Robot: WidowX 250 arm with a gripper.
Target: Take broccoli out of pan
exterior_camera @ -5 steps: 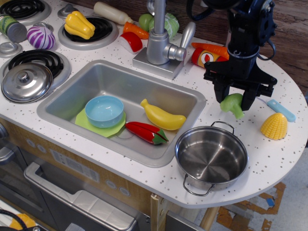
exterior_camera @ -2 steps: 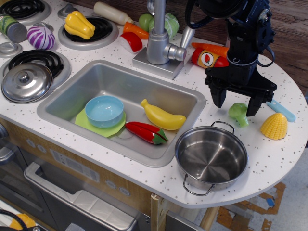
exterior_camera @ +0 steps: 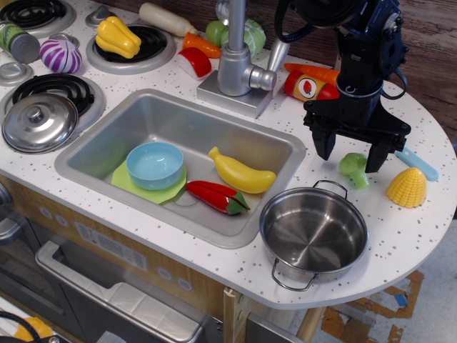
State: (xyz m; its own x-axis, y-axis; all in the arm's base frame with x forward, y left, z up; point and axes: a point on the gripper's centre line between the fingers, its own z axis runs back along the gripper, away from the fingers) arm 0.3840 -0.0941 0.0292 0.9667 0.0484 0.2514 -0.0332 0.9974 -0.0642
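The light-green broccoli (exterior_camera: 354, 168) lies on the white counter, just behind the pan and to the left of the yellow corn. The pan (exterior_camera: 314, 236), a shiny steel pot with two wire loop handles, stands empty at the counter's front right. My gripper (exterior_camera: 350, 151) hangs open directly over the broccoli, its two black fingers spread to either side of it and not touching it. Nothing is held.
A yellow corn (exterior_camera: 407, 188) and a blue tool (exterior_camera: 417, 163) lie right of the broccoli. A red can (exterior_camera: 305, 86) and a carrot (exterior_camera: 313, 71) sit behind the gripper. The sink (exterior_camera: 107, 136) holds a blue bowl, green plate, banana and red pepper. The faucet (exterior_camera: 235, 57) stands behind it.
One second ago the gripper held the broccoli just above the counter. It has since opened and let it go; the broccoli now rests on the counter, and nothing moved in the last half second.
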